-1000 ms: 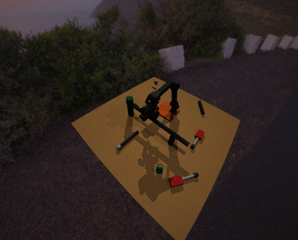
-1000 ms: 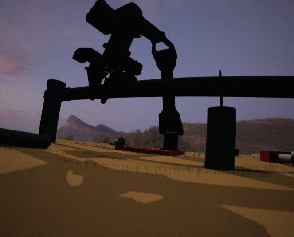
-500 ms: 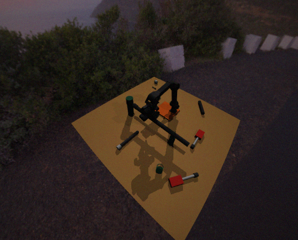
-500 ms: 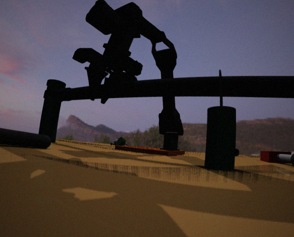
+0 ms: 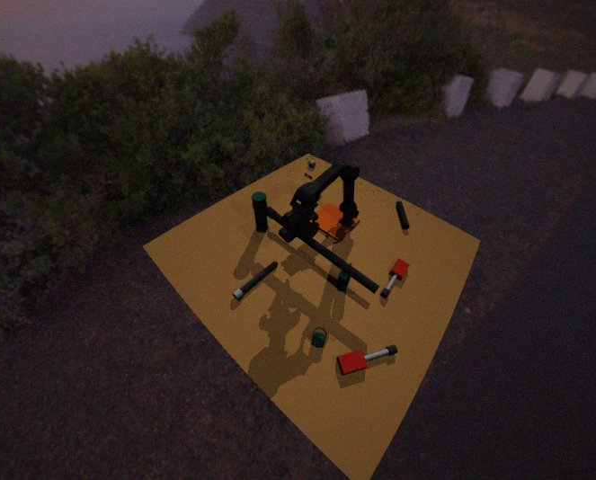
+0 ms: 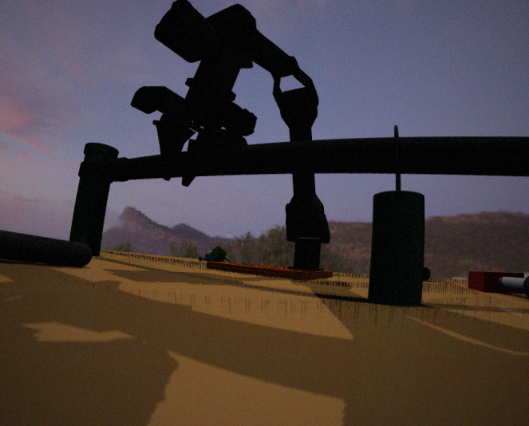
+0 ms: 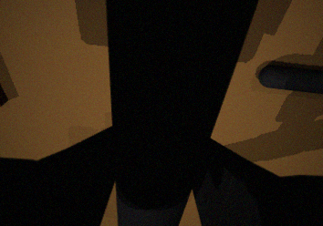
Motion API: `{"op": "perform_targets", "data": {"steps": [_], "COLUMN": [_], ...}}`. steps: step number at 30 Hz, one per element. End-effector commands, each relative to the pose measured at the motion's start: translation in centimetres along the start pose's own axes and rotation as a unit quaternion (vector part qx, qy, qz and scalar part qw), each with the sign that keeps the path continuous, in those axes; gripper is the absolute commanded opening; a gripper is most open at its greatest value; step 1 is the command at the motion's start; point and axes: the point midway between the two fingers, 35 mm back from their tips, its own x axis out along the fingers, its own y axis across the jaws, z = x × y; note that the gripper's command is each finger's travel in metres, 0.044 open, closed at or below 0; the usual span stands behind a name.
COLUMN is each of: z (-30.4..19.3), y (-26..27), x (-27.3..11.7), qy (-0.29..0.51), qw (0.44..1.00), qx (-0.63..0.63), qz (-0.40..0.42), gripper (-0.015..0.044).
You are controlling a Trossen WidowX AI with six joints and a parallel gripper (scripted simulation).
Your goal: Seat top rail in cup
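The long dark rail [image 5: 339, 258] [image 6: 347, 156] [image 7: 160, 75] runs level through the thin loop [image 6: 396, 130] above the short green post [image 6: 397, 247] [image 5: 343, 280]. Its far end meets the dark rail-end cup [image 6: 114, 168] on the big green post [image 5: 260, 214] [image 6: 90, 206]. How deep the end sits in the cup is too dark to tell. The brace band [image 6: 83, 168] is up just below the post cap [image 6: 100, 151] [image 5: 259, 196]. My gripper [image 6: 177, 169] is shut on the rail, nearer the big post than the loop. In the wrist view the fingers flank the rail.
A dark bar with a white end [image 5: 256, 280] lies left on the yellow mat [image 5: 184, 245]. A green loop cap [image 5: 318, 338] and two red blocks with white handles [image 5: 351, 361] [image 5: 399, 267] lie in front and right. Another dark bar [image 5: 402, 215] lies behind. The orange plate [image 5: 333, 217] is under the arm base.
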Motion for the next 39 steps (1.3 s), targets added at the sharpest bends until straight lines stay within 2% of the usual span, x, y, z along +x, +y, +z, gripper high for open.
{"op": "perform_targets", "data": {"steps": [1,39], "z": [-0.37,-0.73], "y": [0.11,0.12], "x": [-0.16,-0.31], "qy": [0.006,0.006], "qw": [1.0,1.0], "qx": [0.002,0.002], "qz": [0.0,0.0], "gripper": [0.0,0.0]}}
